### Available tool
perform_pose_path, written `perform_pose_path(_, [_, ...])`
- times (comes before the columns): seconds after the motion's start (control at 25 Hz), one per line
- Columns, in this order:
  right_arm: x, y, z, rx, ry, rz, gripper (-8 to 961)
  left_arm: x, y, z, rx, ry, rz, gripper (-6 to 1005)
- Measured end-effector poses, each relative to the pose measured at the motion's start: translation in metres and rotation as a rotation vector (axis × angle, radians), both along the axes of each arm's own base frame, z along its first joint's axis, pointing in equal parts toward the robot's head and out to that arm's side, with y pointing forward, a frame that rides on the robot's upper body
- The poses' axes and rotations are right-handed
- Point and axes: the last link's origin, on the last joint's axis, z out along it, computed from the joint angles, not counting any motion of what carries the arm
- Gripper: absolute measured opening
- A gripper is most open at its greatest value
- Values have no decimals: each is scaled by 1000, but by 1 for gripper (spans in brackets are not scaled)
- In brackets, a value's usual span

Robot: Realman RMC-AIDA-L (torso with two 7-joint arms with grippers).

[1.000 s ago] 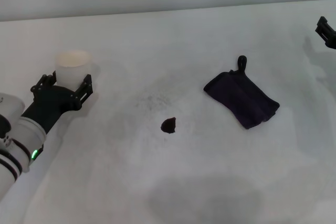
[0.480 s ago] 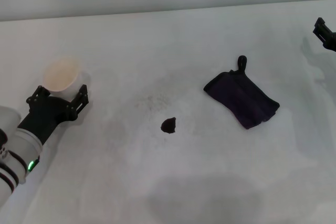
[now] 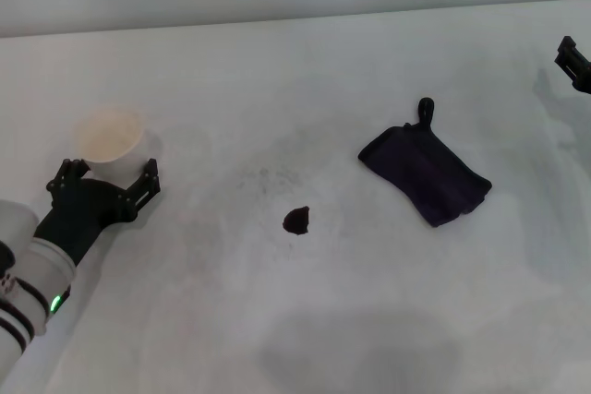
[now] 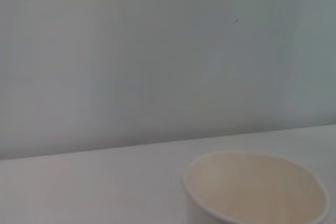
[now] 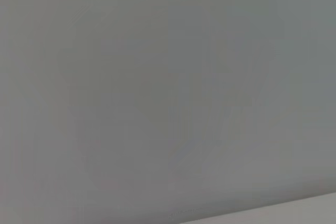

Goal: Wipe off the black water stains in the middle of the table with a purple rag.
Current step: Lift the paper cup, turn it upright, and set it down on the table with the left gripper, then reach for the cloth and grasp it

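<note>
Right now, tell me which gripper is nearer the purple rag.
Right. The right gripper is at the table's far right edge beyond the rag; the left gripper sits across the table by the cup.

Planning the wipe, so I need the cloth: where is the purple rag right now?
In the head view the purple rag lies flat on the table, right of centre, up and to the right of the black water stains, with neither gripper touching it.
</note>
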Motion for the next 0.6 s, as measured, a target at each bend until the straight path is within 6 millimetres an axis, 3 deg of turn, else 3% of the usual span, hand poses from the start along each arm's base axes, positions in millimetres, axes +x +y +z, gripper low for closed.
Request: perform_pose_path(0.6, [-2,-1,-5,-49,-31,27,868,-17,-41,4,60,-4,4,892])
